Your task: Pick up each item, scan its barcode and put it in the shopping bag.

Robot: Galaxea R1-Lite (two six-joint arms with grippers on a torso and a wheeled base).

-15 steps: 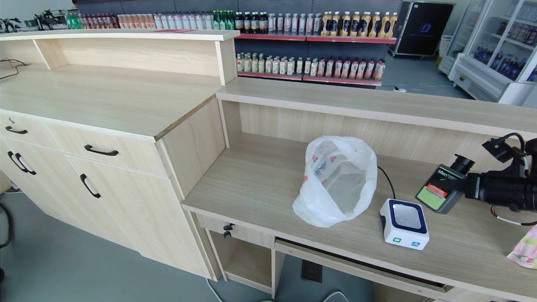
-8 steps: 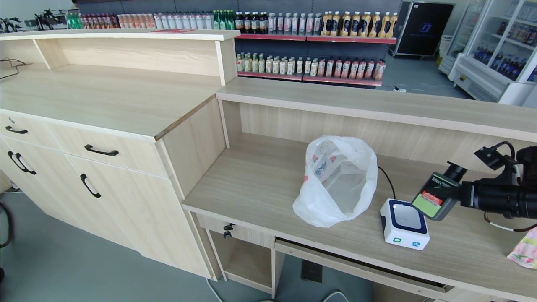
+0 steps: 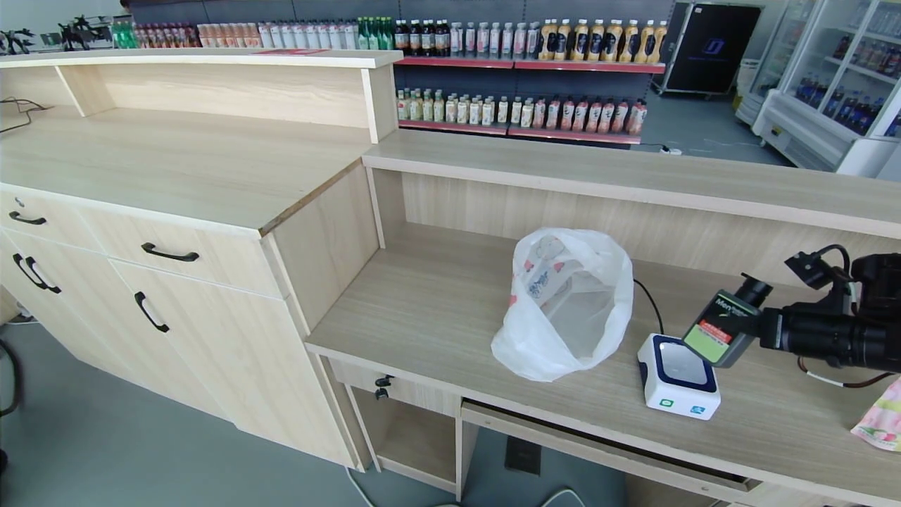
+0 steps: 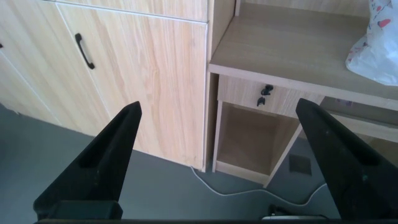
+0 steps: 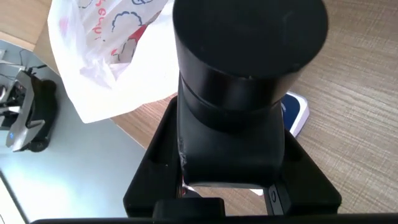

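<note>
Dark grey with a green-and-red label, the bottle [image 3: 721,327] hangs tilted over the scanner [image 3: 678,377] near the desk's [image 3: 436,303] front edge in the head view, the right gripper [image 3: 769,329] clamped on it; the right wrist view adds its black cap [image 5: 249,37] end-on, the left wrist view the left gripper [image 4: 219,109] spread wide.

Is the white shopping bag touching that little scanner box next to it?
Apart. The head view shows a strip of bare counter between the shopping bag and the scanner.
</note>
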